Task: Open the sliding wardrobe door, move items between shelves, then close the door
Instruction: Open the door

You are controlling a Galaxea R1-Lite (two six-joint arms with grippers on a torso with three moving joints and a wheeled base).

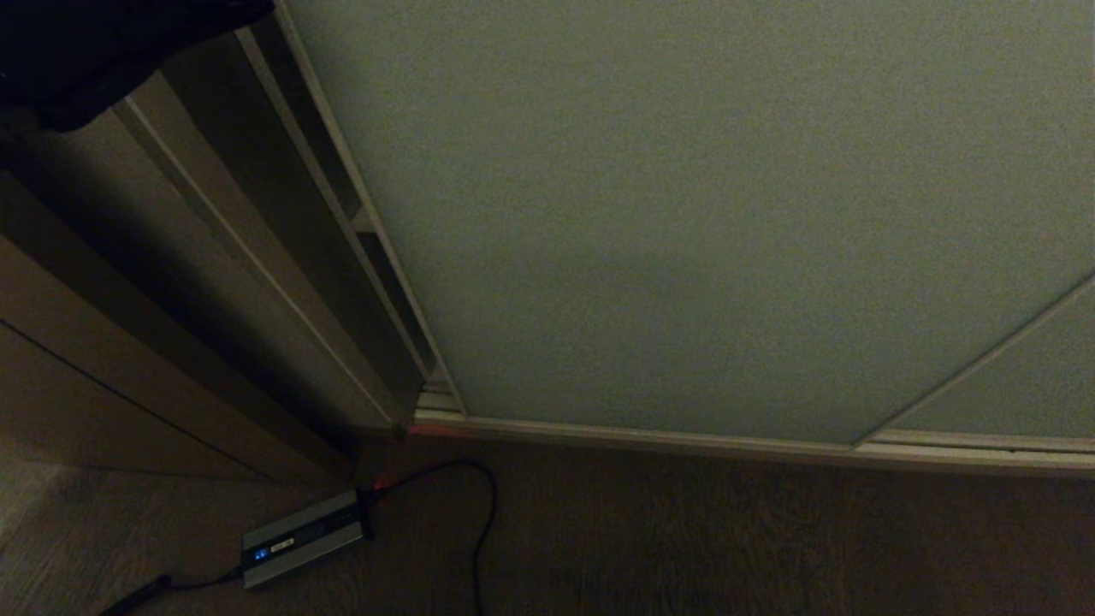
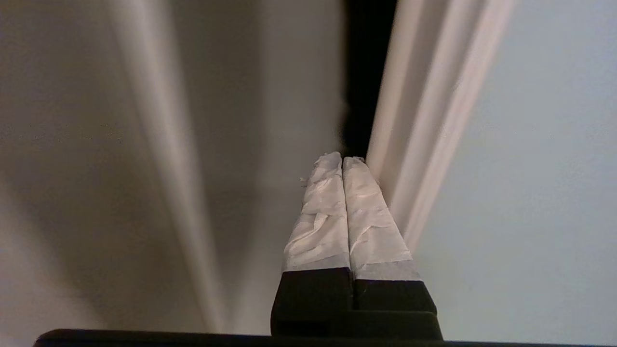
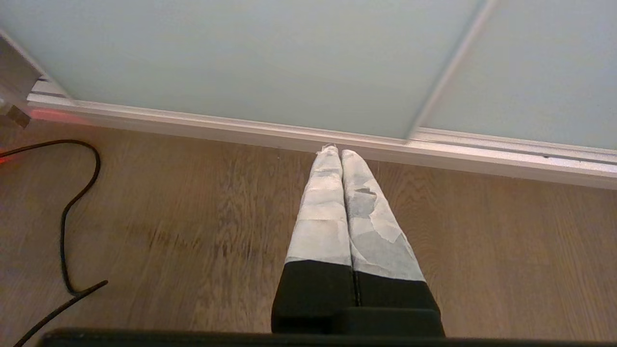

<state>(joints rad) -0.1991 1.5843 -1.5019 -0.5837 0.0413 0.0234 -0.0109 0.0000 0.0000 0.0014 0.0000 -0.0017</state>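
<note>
Taped white, my left claw (image 2: pixel 342 159) is pressed together with nothing in it, its tips just beside the cream frame edge of the door (image 2: pixel 530 168). The left wrist view shows this: a dark gap (image 2: pixel 366 72) runs between that edge and the brown side panel (image 2: pixel 96 144), and my tips point at it. My right claw (image 3: pixel 341 152) is also pressed together and empty, hanging over the wood floor (image 3: pixel 193 231), pointed at the floor track (image 3: pixel 241 127) under the door.

From the head, neither claw shows. Nearest on the floor lies a small grey box (image 1: pixel 304 539) with a blue light and a black cable (image 1: pixel 488 513) looping from it, near the door's bottom left corner. Beyond, the door (image 1: pixel 684 214) fills most of the view, slightly open, with a second panel (image 1: pixel 1026 385) overlapping at right. Left of it stands the side panel (image 1: pixel 103 342); a dark shape (image 1: pixel 85 51) sits at the top left corner, too dim to tell.
</note>
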